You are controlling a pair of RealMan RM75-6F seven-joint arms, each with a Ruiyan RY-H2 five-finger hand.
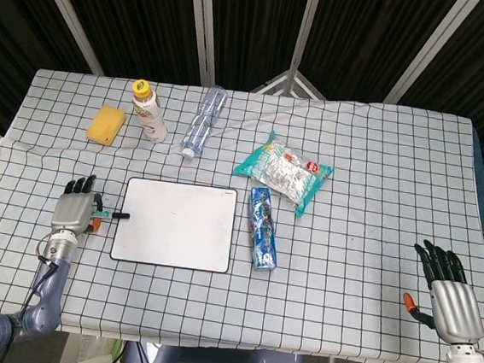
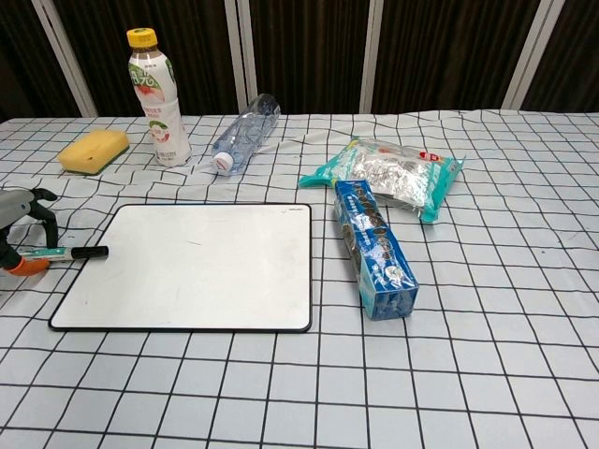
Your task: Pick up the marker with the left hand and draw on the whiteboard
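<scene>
Currently at the grasp step: left robot hand (image 1: 73, 212) sits over the marker (image 2: 65, 253) by the whiteboard (image 1: 175, 224) edge, grip unconfirmed (can't tell). Next: close, lift, tip onto board.

I see a matt checked cloth (image 2: 487, 309), creased near the back edge. The whiteboard (image 2: 197, 267) is smooth and faintly glossy in a dark frame. Sponge (image 2: 93, 151): porous, matt foam. Both bottles (image 2: 154, 98) (image 2: 245, 133) look like clear or printed plastic. Snack bag (image 2: 393, 176) and blue packet (image 2: 376, 248): shiny crinkled film.
</scene>
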